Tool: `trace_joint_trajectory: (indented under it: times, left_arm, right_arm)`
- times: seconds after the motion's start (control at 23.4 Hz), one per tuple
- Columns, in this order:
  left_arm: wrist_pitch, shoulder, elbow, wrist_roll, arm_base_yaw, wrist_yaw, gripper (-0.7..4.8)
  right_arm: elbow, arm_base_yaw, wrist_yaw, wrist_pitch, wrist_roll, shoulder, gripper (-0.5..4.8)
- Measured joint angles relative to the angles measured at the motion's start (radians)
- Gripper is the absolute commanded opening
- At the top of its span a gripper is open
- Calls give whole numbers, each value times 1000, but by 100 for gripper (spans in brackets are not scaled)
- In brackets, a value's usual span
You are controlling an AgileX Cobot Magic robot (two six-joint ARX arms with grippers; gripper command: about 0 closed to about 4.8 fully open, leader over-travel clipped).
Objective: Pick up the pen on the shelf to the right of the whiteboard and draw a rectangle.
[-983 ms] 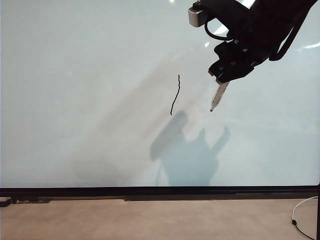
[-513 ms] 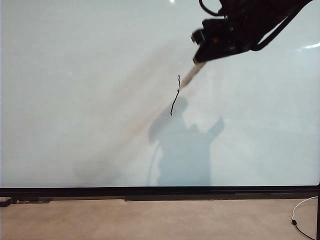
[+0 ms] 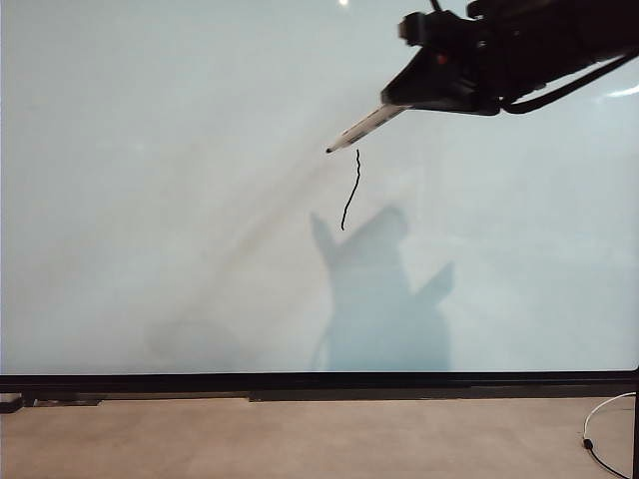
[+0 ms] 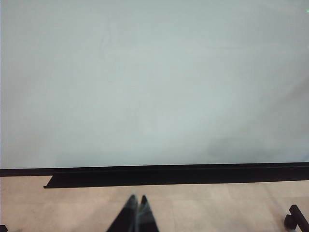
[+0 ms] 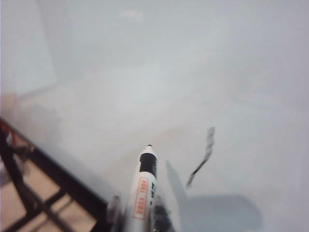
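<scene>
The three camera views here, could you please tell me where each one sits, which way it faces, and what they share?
Exterior view: off the arms, facing the whiteboard head-on; the right gripper enters from the upper right holding the pen near the drawn black line.
Left wrist view: low, facing the board's lower frame and the floor; the left gripper shows with its fingers together.
Right wrist view: looks along the pen toward the board; the right gripper's fingers show.
Shared: exterior and right wrist views both show the pen and the line.

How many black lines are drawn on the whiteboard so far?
1: a wavy, near-vertical stroke mid-whiteboard, just below the pen tip held by the right gripper.
</scene>
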Motion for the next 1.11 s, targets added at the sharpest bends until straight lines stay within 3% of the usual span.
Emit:
trace_joint_trajectory:
  times: [0.51,1.11]
  left_arm:
    - [0,0,0,0,0,0,-4]
    - [0,0,0,0,0,0,-4]
  right_arm:
    - [-42,-128,-172,323,186,183,-6]
    - [-42,-175,-171,372,203,206,-6]
